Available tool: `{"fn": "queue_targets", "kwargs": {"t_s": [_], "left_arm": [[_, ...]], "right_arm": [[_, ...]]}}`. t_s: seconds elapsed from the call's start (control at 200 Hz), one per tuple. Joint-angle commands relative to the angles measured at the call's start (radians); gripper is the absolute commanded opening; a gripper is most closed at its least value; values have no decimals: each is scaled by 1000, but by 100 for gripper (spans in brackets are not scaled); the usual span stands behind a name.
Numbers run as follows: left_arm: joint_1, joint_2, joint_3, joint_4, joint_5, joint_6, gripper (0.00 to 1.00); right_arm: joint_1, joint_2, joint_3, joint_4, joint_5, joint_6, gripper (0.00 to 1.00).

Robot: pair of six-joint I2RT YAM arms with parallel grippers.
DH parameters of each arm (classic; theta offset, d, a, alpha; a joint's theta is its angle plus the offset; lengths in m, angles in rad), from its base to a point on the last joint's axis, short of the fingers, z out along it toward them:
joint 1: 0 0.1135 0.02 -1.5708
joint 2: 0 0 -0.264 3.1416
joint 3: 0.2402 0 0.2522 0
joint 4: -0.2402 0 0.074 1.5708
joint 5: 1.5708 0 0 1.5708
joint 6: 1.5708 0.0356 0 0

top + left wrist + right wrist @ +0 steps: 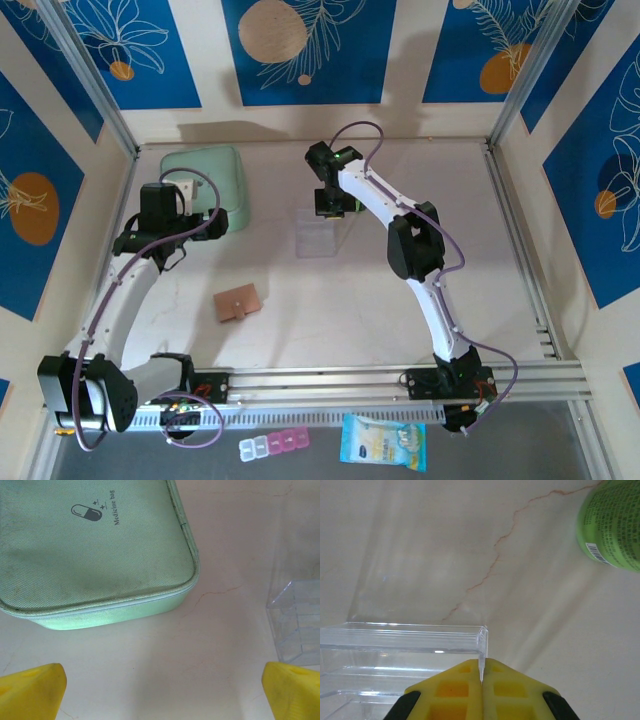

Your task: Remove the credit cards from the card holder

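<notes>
"Card holder [238, 302] first: where is it, and has anything reached it?"

"Overhead view, lower left of centre. It is a small tan wallet lying flat and folded shut on the pale table [330, 320], well apart from both grippers. The credit cards would be inside the fold; none can be made out."

"And the arms, going from near to far?"

"Next back, at mid-left, the left gripper [162, 692] hovers with its yellow fingers spread wide, holding nothing. Its wrist view has bare table between the tips. The mint-green medicine bag [95, 555] lies across the upper left, and a corner of the clear plastic box [295, 625] is at the right edge. Farther back, just above centre, the right gripper [481, 677] has its fingers pressed together on the thin upright wall of that box. A green bottle [611, 524] sits in the upper right corner of its wrist view."

"What makes the step in hand go well?"

"My reading is that the wallet work has not begun and the right arm is busy with the box. It should set the box down level, clear of the wallet, and let go before lifting away, so the light plastic does not tip. The left arm is open and free. It could come down square over the wallet's opening edge, not the spine; I cannot tell which side that is. A thin wallet may slide on a smooth table, so a low, slow approach seems wise."
</notes>
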Motion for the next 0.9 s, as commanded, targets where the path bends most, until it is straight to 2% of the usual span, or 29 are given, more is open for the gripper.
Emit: {"fn": "queue_targets", "kwargs": {"t_s": [0.0, 0.33, 0.645, 0.895], "left_arm": [[12, 5, 11, -17, 23, 15, 100], [13, 6, 12, -17, 20, 17, 100], [13, 14, 12, -17, 47, 21, 100], [11, 39, 21, -32, 101, 10, 100]], "right_arm": [[-7, -7, 16, -42, 31, 10, 7], [-33, -11, 18, -54, 46, -14, 7], [-34, -22, 35, -61, 43, -23, 17], [-30, -78, 27, -59, 37, -26, 19]]}}
